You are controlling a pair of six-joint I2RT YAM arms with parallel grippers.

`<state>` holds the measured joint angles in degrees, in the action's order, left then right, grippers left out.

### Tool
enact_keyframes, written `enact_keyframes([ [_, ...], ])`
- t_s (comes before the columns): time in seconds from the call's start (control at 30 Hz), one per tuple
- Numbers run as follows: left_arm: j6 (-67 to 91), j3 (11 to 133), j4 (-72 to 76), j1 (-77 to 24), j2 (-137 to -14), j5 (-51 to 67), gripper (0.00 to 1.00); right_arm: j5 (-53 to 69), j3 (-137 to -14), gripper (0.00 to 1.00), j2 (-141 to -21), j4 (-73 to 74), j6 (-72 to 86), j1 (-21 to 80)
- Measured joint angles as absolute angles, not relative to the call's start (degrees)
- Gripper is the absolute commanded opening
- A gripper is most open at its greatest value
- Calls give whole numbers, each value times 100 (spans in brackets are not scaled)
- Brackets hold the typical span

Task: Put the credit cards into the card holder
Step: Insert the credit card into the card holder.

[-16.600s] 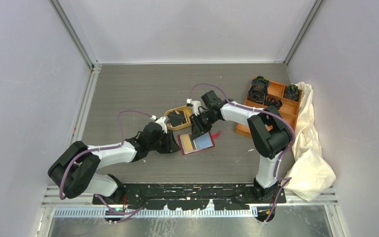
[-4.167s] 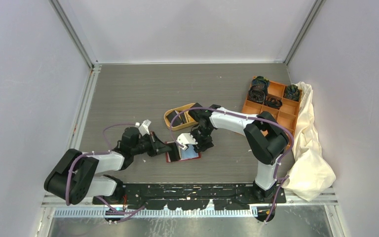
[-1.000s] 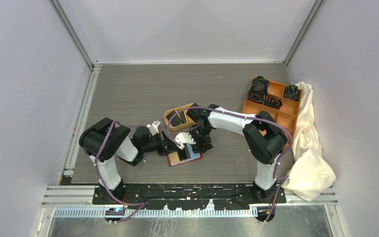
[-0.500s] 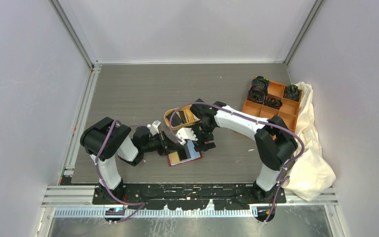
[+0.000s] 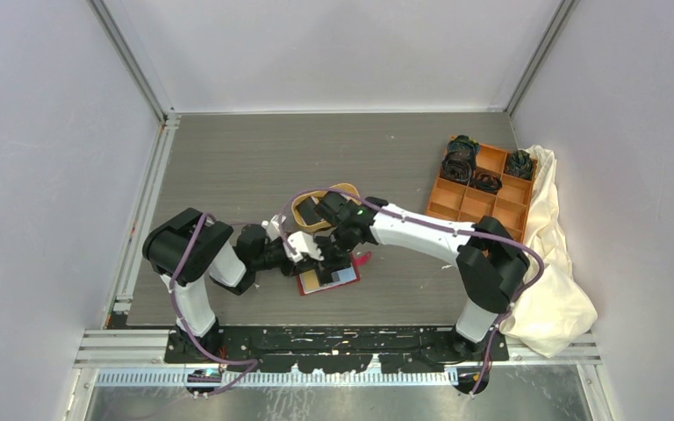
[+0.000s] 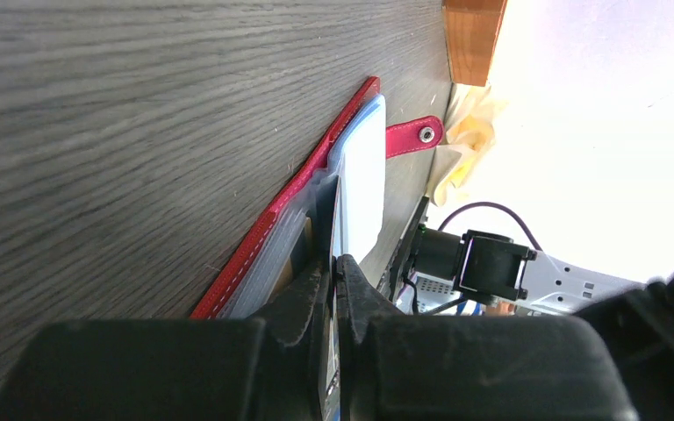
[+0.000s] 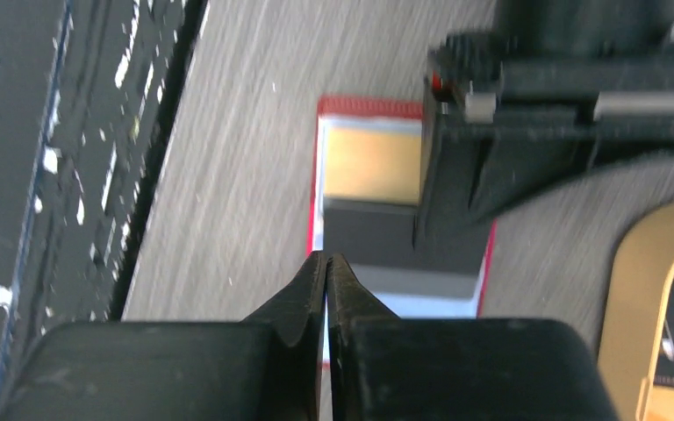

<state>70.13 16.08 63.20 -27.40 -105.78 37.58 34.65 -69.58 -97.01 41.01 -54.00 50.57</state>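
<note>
Red stitched wallet (image 6: 268,219), glossy pale lining (image 6: 364,175) apparently pinched in left claw (image 6: 334,259)

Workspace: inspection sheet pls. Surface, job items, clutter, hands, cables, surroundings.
Surface: grey wood-grain table, no damage seen.
Job's things: red card holder open; yellowish card and dark card inside; more in oval tray.
Clutter: orange compartment box with black bands; cream cloth.
Hands: left hand shut on holder's lining; right hand shut, nothing seen held.
Cables: purple cables along arms, no snag seen.
Surroundings: pale walls.
</note>
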Motion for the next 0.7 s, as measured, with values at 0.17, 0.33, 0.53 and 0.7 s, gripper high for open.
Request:
enact_keyframes([
  [0.17, 7015, 1610, 6348, -2740, -10602, 3769, 7, 2923, -6958, 6, -9826, 3286, -4309, 5647],
  [0.33, 7022, 1643, 6396, -2738, -10667, 3830, 7, 2351, -6965, 6, -10136, 3000, -3966, 5992],
  [0.53, 7046, 1671, 6495, -2738, -10753, 3885, 7, 1719, -6978, 6, -10429, 2950, -3905, 6294],
  [0.7, 7063, 1671, 6598, -2738, -10812, 3911, 7, 1356, -6987, 6, -10506, 2912, -3924, 6381],
])
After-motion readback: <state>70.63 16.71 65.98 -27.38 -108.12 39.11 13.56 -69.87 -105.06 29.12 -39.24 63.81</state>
